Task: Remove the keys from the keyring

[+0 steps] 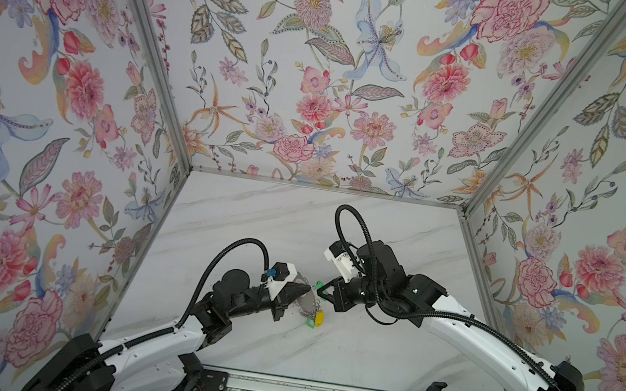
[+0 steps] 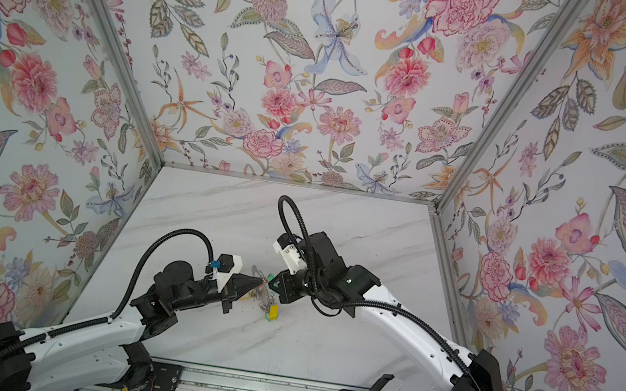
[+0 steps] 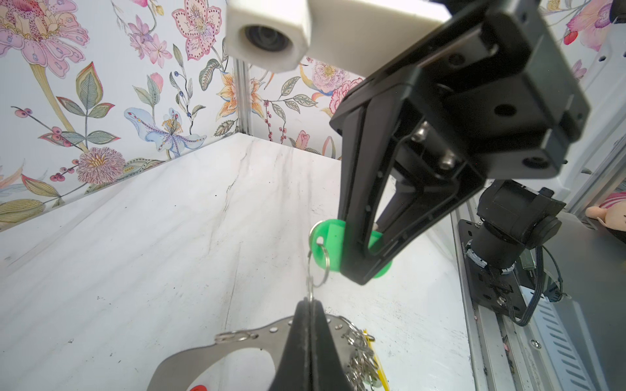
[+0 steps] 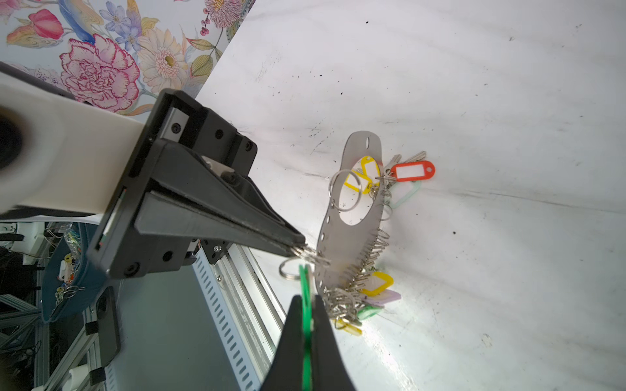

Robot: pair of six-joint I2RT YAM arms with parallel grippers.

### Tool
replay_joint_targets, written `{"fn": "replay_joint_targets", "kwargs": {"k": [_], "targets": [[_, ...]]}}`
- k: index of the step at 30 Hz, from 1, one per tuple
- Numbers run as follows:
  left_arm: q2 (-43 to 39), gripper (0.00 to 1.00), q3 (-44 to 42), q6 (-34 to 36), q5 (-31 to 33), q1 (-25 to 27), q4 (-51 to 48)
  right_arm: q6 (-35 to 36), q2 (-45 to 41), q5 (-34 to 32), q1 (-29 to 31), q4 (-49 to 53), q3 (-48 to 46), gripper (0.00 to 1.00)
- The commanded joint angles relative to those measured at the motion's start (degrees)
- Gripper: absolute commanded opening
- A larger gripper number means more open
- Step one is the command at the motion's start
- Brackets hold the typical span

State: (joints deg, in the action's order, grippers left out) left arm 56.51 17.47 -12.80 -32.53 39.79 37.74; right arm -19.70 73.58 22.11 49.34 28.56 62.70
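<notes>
**Two-handed grip at the keyring.** The left hand (image 4: 299, 248) is shown closed tight on a small wire ring (image 4: 306, 252) at the rim of the keyring (image 4: 352, 233). The keyring is extended away from its fingertips toward the tabletop (image 4: 491, 101). The right hand (image 4: 306, 303) is clamped on a green tag (image 3: 330, 243), which is linked to the same rim just beside the left hand. The other keys (image 4: 408, 158) are bunched along the keyring's far edge, beyond both hands.
</notes>
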Motion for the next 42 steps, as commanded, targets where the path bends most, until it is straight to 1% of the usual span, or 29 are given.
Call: {"fn": "replay_joint_targets", "kwargs": {"k": [1,7,13,22,25,32,35,39,42], "targets": [[-0.65,0.00,0.52,0.71,1.86,0.46,-0.89,0.34,-2.54,-0.05,-0.87,-0.99,1.07,0.00],[-2.05,0.00,-0.03,-0.32,3.26,0.31,0.10,0.16,-3.62,-0.14,-1.56,-0.96,0.23,0.00],[-1.51,0.00,0.10,-1.26,2.65,0.28,1.03,0.09,-3.91,0.20,-1.59,-0.95,0.01,0.00],[0.44,0.00,1.49,-1.02,2.76,0.29,0.03,1.34,-1.24,0.83,-0.92,0.58,3.40,0.00],[1.39,0.00,1.81,-0.94,2.40,0.38,0.06,2.89,0.85,0.49,0.19,2.77,6.28,0.00],[2.71,0.00,2.03,-0.98,1.71,0.42,0.32,8.74,7.33,-5.65,3.65,12.97,17.18,0.00],[3.75,0.00,2.10,-1.13,0.99,0.38,1.09,10.50,10.10,-7.04,5.09,16.29,21.48,0.00],[5.30,0.00,1.66,-1.60,1.00,0.37,3.24,11.00,12.70,-6.56,5.80,18.45,24.98,0.00],[6.24,0.00,-0.14,-2.85,2.31,0.38,7.55,10.24,13.01,-6.44,5.49,19.01,25.97,0.00]]}}
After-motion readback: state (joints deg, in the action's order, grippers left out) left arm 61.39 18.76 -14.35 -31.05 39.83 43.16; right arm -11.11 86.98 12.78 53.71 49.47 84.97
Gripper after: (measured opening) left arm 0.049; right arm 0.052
